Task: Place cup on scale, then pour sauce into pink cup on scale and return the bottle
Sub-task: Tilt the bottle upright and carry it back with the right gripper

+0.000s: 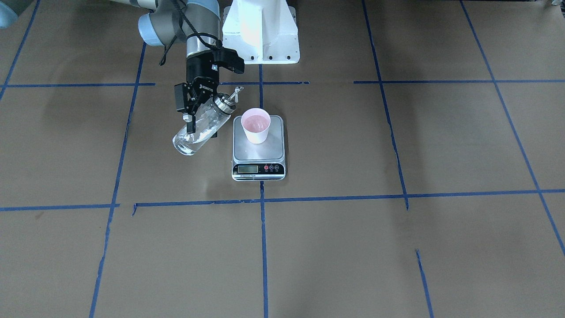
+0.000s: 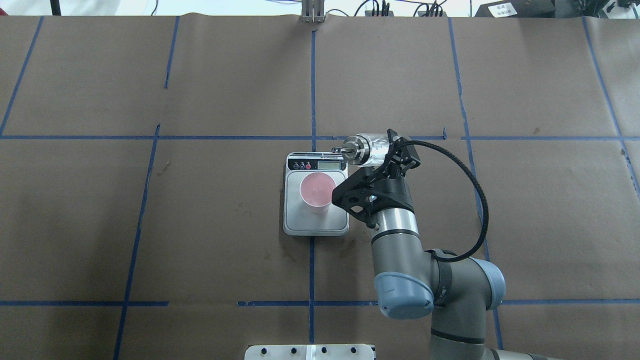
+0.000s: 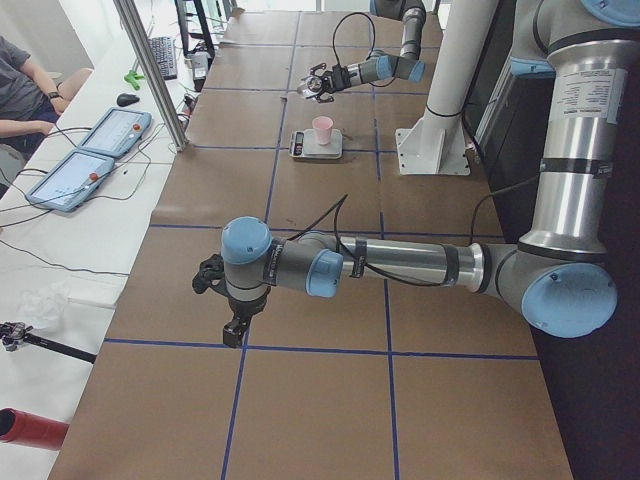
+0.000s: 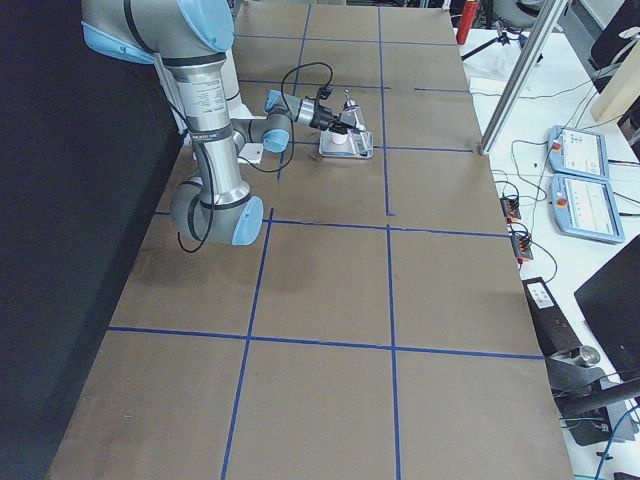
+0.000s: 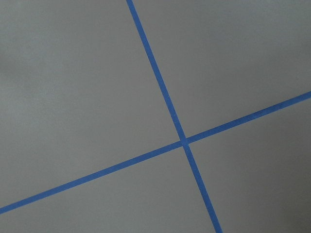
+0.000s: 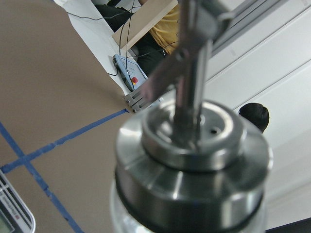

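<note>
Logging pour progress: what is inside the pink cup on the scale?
The cup shows only its pink inner wall and bottom, with no solid item. Whether clear liquid lies in it cannot be told.

Brown paper, blue grid, one pink spot.
Brown table (image 1: 397,247) crossed by blue tape lines (image 1: 263,229); pale pink cup (image 1: 256,126); silver scale (image 1: 247,152), black strip (image 1: 260,169) at 6 o'clock in the front-facing view; clear bottle (image 1: 201,128), silver cap (image 1: 226,104); black right gripper (image 1: 194,117).
</note>
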`<state>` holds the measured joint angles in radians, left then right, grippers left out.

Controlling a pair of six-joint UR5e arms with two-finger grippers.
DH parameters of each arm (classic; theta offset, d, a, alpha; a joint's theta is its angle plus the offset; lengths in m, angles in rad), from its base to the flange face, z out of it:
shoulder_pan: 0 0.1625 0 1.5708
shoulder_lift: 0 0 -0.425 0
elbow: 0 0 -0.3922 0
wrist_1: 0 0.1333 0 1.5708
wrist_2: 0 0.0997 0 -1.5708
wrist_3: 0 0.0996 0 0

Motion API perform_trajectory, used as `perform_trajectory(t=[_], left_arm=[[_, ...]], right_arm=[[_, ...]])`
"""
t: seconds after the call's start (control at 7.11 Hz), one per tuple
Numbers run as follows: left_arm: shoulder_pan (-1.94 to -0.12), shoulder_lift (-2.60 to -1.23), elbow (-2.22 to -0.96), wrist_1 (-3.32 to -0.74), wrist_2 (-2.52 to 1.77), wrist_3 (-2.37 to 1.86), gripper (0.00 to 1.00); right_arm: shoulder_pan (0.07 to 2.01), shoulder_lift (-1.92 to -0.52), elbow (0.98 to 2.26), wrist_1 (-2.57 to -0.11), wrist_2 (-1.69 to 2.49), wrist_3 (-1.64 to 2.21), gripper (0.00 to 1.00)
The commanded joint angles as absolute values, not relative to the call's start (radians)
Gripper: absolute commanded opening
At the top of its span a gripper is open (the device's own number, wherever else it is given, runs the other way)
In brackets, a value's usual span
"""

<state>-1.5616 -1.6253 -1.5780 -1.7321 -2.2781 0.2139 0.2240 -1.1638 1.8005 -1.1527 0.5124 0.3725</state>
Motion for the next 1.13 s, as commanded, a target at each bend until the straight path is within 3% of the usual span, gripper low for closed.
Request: perform_trajectory(t=[0.0,0.42,0.7,0.99], left_arm=[[-1.562,-1.631,-1.592,-1.732,-2.278,0.212,1.00],[-1.563,-1.617,-1.626,-1.730,-2.278,0.210,1.00],[-1.563,-1.617,-1.628,-1.721,-2.278,0.212,1.00],[-1.565,-1.615,-1.631,-1.721,-2.276,0.212,1.00]], right_arm=[[0.311,-1.231,1.891,-1.127,0.680,0.429,0.00],[0.397,-1.378,2.004,-1.021,0.935,0.584,0.00],[0.397,-1.567,2.002,-0.660,1.059,0.568,0.00],[0.403,-1.600,1.988,-0.539,1.123,0.572,0.00]])
